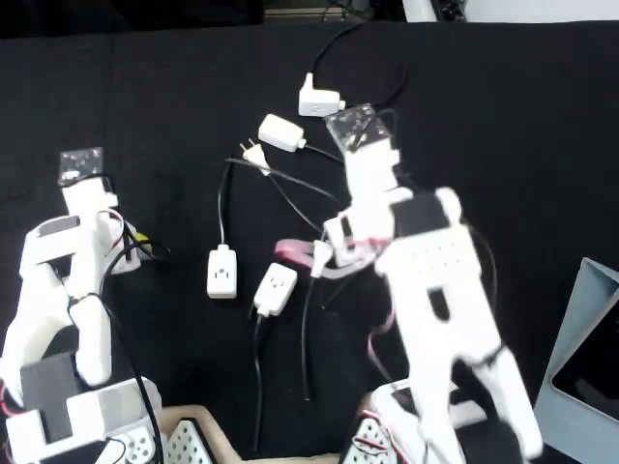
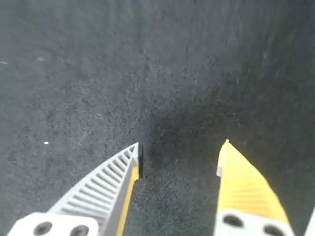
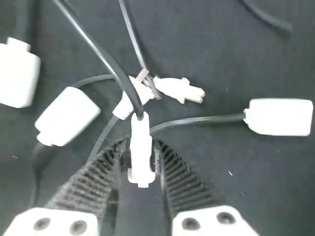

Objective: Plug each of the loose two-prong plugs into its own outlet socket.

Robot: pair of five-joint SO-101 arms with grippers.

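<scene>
Right wrist view | right jaws pinching white plug (image 3: pixel 141 152) | left jaws spread above black cloth (image 2: pixel 98 73)

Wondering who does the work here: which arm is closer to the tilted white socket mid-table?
Right. The right gripper, shut on a plug, is close beside the socket; the left gripper hangs over bare cloth far to the socket's other side.
</scene>
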